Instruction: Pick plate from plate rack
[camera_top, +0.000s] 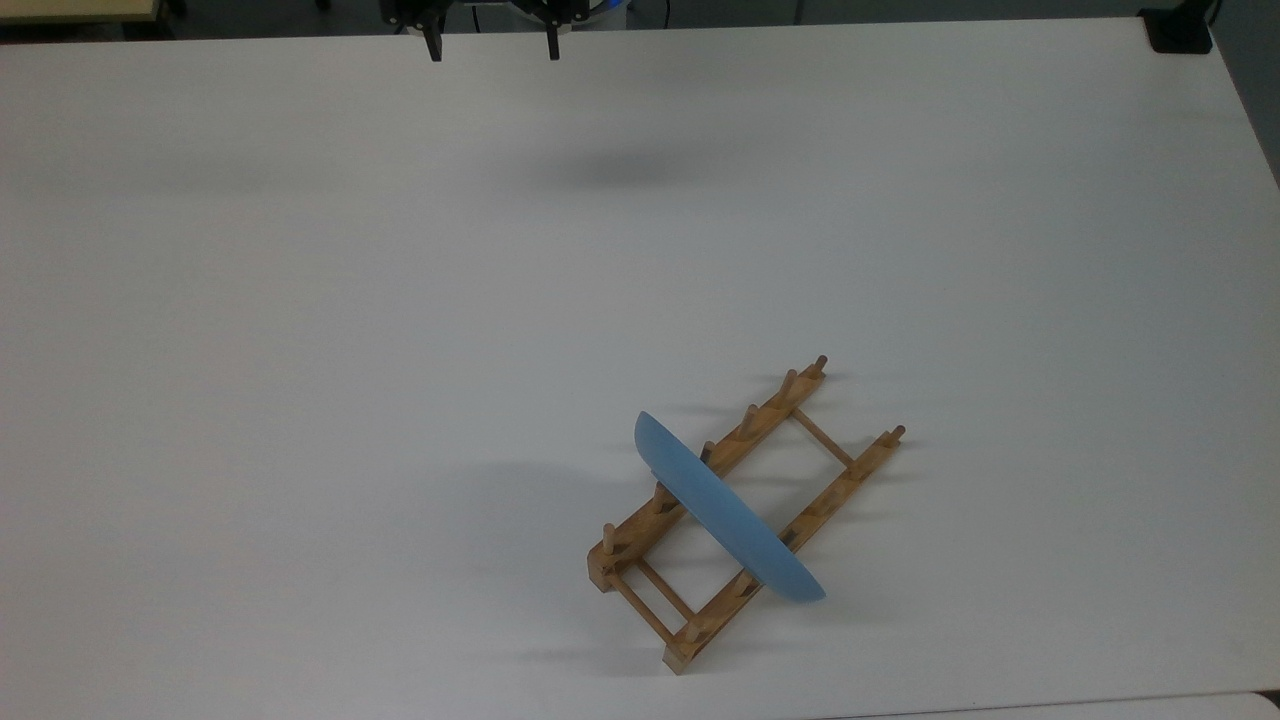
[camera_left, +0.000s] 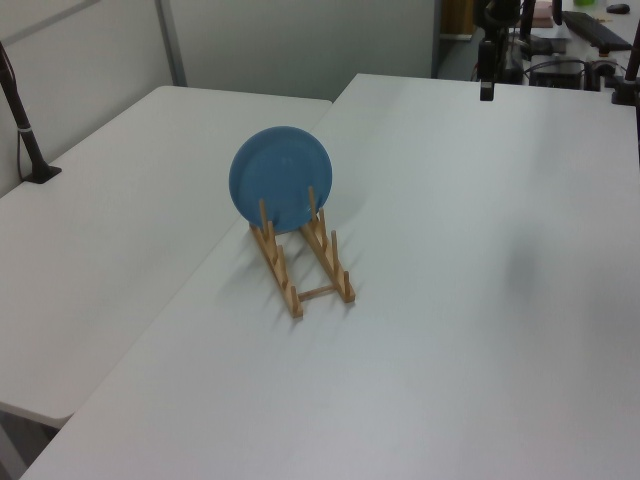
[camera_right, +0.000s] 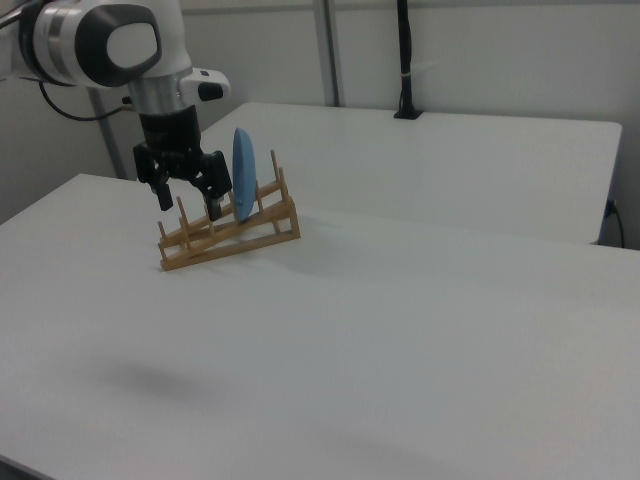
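The blue plate (camera_top: 725, 510) stands on edge in the wooden plate rack (camera_top: 745, 515), wedged between pegs near the rack's middle. In the left view the plate (camera_left: 281, 179) shows its round face above the rack (camera_left: 300, 258). The right view has the plate (camera_right: 244, 175) edge-on in the rack (camera_right: 230, 228). My gripper (camera_top: 491, 45) hangs open at the far edge of the table in the top view, well away from the rack, with nothing between its fingers. The right view puts the gripper (camera_right: 187, 200) high above the table, fingers spread and pointing down.
The white table (camera_top: 400, 350) stretches wide around the rack. A second white table (camera_left: 110, 210) adjoins it on the left view's left. A black post with its clamp (camera_right: 405, 60) stands at the far table edge in the right view.
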